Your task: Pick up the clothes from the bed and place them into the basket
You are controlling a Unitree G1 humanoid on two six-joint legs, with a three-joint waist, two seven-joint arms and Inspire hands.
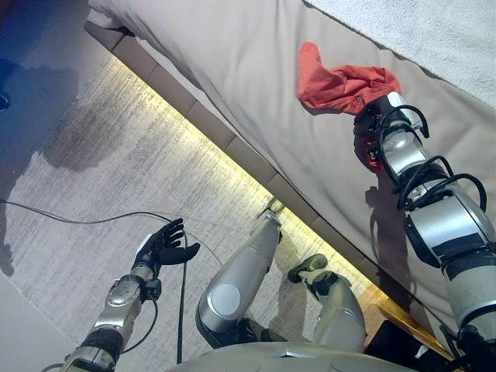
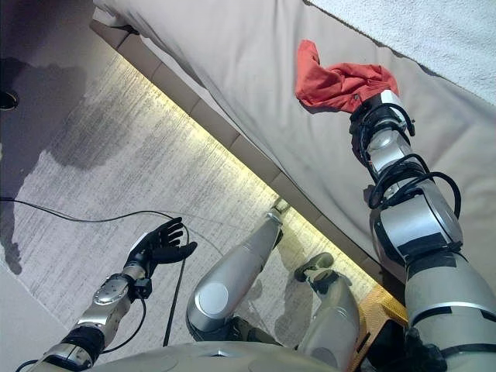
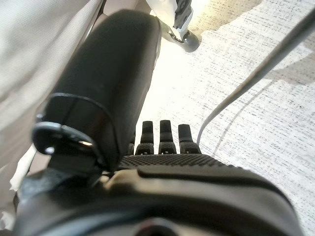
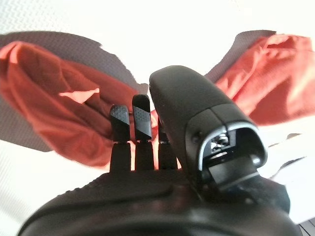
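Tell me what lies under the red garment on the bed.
Beige bed cover shows around the red garment. The right hand reaches its near edge; whatever lies beneath the cloth is covered.

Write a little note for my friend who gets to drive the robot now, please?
Right robot hand: down at the red cloth on the bed, fingers closed on it.
Left robot hand: idle over the floor, fingers relaxed, empty.
Done: nothing picked up yet.
Left: lift the cloth, carry it to the basket, which shows partly right of the robot's feet.
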